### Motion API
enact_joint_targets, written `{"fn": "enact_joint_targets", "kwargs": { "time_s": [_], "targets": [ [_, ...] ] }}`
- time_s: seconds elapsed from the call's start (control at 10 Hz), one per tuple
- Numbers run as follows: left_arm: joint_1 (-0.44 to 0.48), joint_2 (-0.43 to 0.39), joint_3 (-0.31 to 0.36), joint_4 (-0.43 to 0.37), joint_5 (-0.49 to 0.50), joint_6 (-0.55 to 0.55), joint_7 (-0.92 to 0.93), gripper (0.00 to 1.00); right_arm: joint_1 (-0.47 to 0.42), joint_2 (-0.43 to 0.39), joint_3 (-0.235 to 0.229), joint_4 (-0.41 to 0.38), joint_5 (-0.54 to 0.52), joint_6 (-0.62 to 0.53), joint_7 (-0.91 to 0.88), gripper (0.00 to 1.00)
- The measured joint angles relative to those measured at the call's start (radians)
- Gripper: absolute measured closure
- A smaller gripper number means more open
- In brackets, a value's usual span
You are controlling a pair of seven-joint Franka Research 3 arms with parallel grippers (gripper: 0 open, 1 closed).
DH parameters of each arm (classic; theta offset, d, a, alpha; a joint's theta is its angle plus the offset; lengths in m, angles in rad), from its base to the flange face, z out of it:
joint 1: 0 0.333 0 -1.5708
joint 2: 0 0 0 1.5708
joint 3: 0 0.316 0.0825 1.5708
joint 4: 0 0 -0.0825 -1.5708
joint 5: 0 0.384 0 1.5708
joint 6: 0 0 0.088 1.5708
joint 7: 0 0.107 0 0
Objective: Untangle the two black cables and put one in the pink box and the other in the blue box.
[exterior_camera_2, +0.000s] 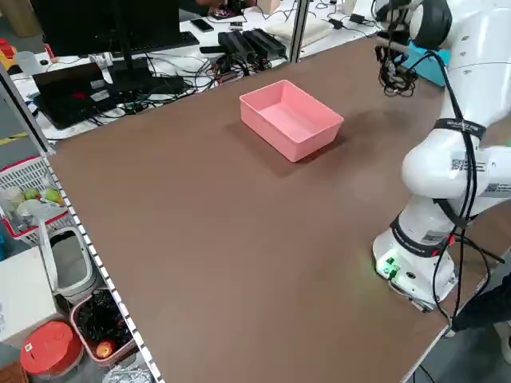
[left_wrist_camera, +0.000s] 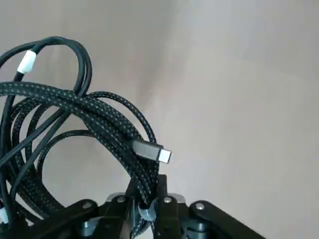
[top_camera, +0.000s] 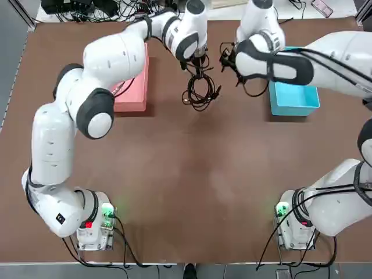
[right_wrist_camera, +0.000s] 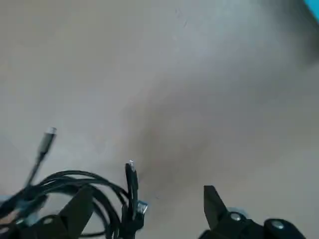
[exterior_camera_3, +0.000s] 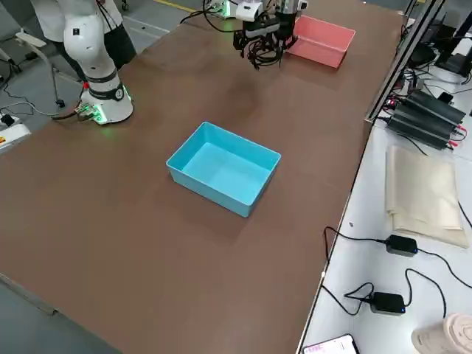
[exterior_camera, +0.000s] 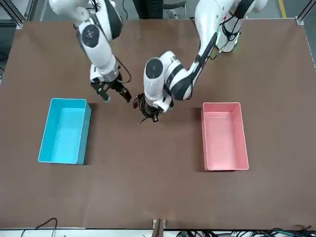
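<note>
The two black cables [top_camera: 200, 90] hang as one tangled bundle of loops at the far middle of the table. My left gripper [top_camera: 197, 58] is shut on a braided strand [left_wrist_camera: 119, 144] of the bundle, with a silver-tipped plug [left_wrist_camera: 152, 149] sticking out just above its fingers. Just to the bundle's right, my right gripper [top_camera: 229, 58] stands open; in its wrist view some loops [right_wrist_camera: 94, 184] and a plug lie beside one finger [right_wrist_camera: 79, 209]. The pink box [exterior_camera: 224, 136] sits on the robot's left with nothing in it, and so does the blue box [exterior_camera: 64, 129] on its right.
The left arm's elbow hangs over part of the pink box [top_camera: 136, 87] in the top view. Bare brown table [top_camera: 192, 186] stretches between the boxes and the arm bases. Power bricks and loose wires [exterior_camera_3: 387, 247] lie on a bench beyond the table's edge.
</note>
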Motion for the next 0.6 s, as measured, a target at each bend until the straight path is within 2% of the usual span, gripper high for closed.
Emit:
{"fn": "enact_joint_targets", "kwargs": {
  "time_s": [0.6],
  "targets": [
    [0.001, 0.010, -0.002, -0.005, -0.006, 0.007, 0.000, 0.84, -0.006, 0.007, -0.018, 0.003, 0.000, 0.003, 0.000, 0.01]
  ]
}}
